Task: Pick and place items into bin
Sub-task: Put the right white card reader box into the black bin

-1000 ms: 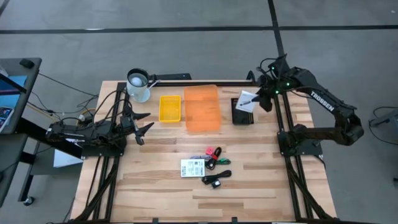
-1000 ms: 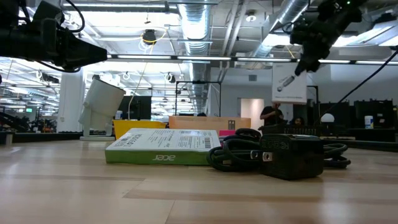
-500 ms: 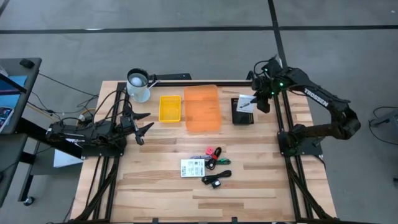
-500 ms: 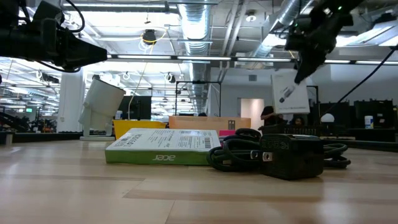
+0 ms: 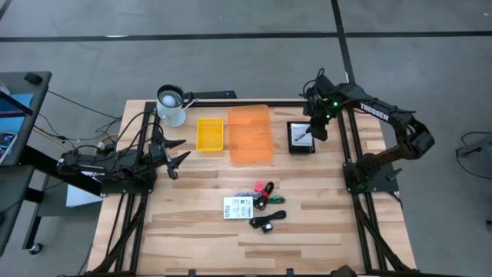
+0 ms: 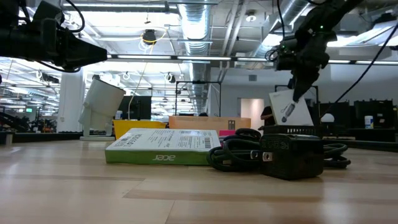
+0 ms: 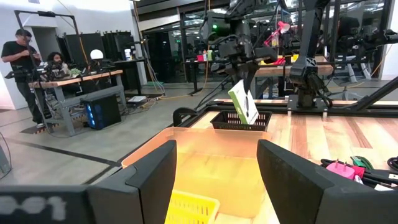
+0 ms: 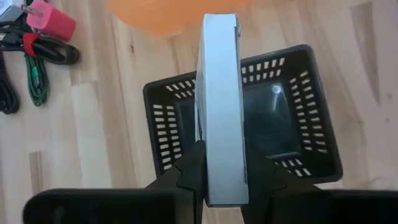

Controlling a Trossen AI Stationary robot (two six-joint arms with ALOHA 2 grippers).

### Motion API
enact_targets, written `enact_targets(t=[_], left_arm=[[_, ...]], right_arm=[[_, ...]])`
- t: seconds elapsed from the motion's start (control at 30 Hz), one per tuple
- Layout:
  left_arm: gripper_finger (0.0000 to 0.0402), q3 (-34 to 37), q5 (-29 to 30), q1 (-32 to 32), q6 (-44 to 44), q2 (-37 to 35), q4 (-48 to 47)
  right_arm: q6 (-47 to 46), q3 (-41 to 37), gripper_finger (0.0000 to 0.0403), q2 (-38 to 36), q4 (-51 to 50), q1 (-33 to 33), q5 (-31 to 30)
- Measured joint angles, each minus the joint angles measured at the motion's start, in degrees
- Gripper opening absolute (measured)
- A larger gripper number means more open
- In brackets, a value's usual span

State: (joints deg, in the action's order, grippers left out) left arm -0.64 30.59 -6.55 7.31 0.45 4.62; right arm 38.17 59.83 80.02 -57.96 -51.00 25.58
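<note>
One white box [image 8: 222, 106] pinched in right tool [image 8: 224, 174], above black bin [image 8: 311, 118].

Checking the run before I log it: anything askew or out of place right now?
Nothing spilled or damaged. The right gripper holds a white box on edge above the black basket, tilted in the low view. The left gripper waits open at the table's left. The remaining cables and card lie bunched mid-table.

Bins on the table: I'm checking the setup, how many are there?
3: a yellow bin, an orange bin beside it, and a black basket under the right pincer.
</note>
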Motion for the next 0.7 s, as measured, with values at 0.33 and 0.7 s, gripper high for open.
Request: enact_targets(t=[0.33,0.7], left_arm=[[0.0214,0.0,0.0,0.0,0.0,-0.01,0.02],[0.0214,0.0,0.0,0.0,0.0,-0.02,0.02]], right_arm=[[-0.6,0.0,0.0062,-0.12,0.12,0.59,0.04],[-0.67,0.0,0.0062,-0.12,-1.43,2.62,-0.02]])
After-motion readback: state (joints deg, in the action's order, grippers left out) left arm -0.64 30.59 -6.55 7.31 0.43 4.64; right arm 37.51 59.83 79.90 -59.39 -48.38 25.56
